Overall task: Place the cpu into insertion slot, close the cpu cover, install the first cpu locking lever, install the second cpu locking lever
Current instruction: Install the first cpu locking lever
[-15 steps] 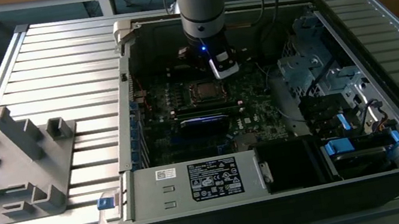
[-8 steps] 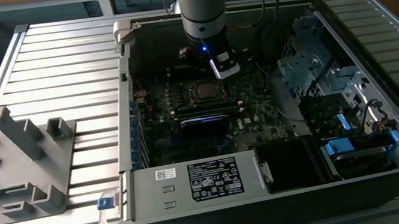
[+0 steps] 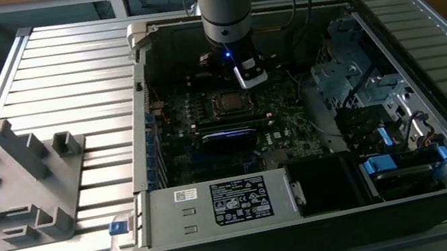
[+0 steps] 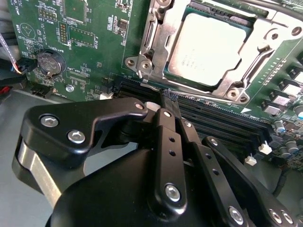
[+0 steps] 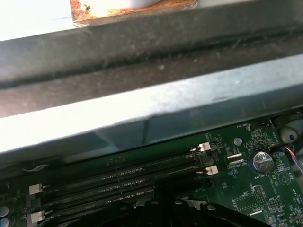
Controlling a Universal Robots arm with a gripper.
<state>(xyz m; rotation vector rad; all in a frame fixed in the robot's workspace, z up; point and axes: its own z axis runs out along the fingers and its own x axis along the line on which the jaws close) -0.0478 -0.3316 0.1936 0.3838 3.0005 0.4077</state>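
Open computer case (image 3: 388,23) on a slatted desk (image 3: 60,71); green motherboard (image 4: 85,28) inside. We find the cpu (image 4: 210,47) — grey metal top — seated in the insertion slot (image 4: 246,33), with the cpu cover (image 4: 163,47) lying shut as a silvery frame around it. The pincer (image 4: 168,101) hangs over the black memory slots (image 4: 222,118) just beside the socket — fingers drawn together, holding nothing.

Claw (image 4: 165,101) tips perhaps hidden behind linkage.

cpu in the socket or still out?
In. In the second wrist view the cpu lies flat inside the insertion slot, with the cpu cover framing it.
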